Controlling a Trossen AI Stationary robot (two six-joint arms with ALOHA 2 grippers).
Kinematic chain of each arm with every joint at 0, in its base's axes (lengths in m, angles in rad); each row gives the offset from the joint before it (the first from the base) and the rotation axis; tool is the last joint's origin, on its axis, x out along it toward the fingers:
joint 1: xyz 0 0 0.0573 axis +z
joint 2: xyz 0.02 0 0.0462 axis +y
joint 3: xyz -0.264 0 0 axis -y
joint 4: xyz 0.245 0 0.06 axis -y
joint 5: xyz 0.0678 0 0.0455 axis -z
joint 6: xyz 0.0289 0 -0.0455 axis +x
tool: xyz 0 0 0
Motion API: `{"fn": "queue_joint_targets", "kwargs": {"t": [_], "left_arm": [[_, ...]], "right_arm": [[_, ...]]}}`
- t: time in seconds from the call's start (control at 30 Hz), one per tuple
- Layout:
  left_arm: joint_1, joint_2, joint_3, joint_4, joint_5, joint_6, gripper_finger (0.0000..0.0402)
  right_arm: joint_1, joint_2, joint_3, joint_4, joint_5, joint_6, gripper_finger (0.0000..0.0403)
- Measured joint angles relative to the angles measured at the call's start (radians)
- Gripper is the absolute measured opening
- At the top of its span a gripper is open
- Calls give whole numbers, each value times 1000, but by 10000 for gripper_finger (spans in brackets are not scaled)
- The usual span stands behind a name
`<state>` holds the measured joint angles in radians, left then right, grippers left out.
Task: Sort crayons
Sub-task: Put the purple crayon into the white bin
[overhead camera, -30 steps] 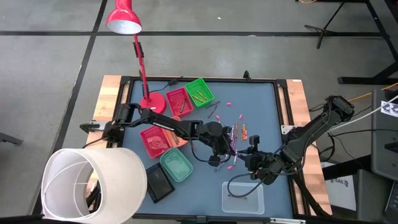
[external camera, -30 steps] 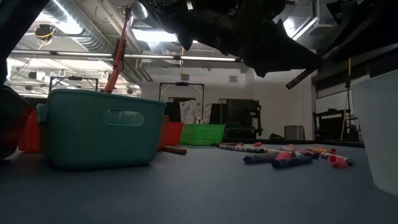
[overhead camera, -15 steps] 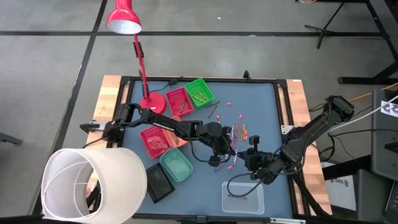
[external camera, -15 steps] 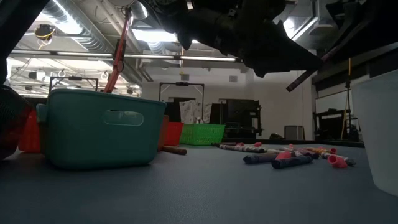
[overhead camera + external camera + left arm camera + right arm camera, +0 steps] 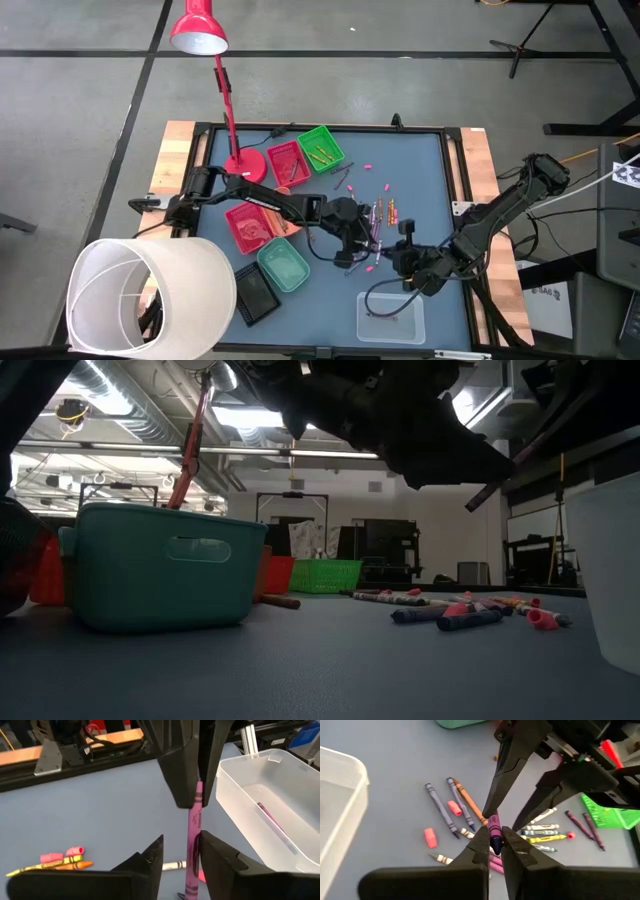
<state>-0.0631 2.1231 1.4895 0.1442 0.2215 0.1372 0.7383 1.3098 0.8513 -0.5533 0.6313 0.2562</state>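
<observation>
Purple crayon (image 5: 494,827) hangs above the blue counter (image 5: 420,170) and its scattered crayons (image 5: 384,212), clamped at one end by the right gripper (image 5: 493,841), its other end between the spread, released fingers of the left gripper (image 5: 181,851), beside a clear tray (image 5: 265,795).

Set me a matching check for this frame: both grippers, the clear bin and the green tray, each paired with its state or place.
Things:
1. left gripper
2. right gripper
3. clear bin
4. green tray

States or places:
A. shut on the purple crayon
B. has a pink crayon lying inside
C. open, fingers either side of the purple crayon
D. next to a red tray

Pairs: 1-C, 2-A, 3-B, 4-D
</observation>
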Motion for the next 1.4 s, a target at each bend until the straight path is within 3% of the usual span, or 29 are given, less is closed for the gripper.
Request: {"fn": "queue_joint_targets", "kwargs": {"t": [0.33, 0.5, 0.63, 0.83, 1.0, 1.23, 1.4], "left_arm": [[8, 0, 0, -27, -20, 3, 111], [8, 0, 0, -58, -8, 2, 111], [11, 0, 0, -62, -9, 2, 111], [8, 0, -1, -65, -4, 3, 111], [9, 0, -1, -65, -5, 3, 111], [9, 0, -1, -83, -5, 3, 111], [9, 0, -2, -94, -83, 4, 111]], "right_arm": [[4, 0, 10, 28, -189, 41, 18], [2, 0, 77, 30, -259, 54, 13], [3, 0, 122, 35, -379, 60, 17], [2, 0, 117, 36, -593, 262, 22], [2, 23, 95, 35, -704, 415, 23], [2, 106, 82, 36, -781, 489, 27], [1, 141, 82, 36, -781, 536, 28]]}}
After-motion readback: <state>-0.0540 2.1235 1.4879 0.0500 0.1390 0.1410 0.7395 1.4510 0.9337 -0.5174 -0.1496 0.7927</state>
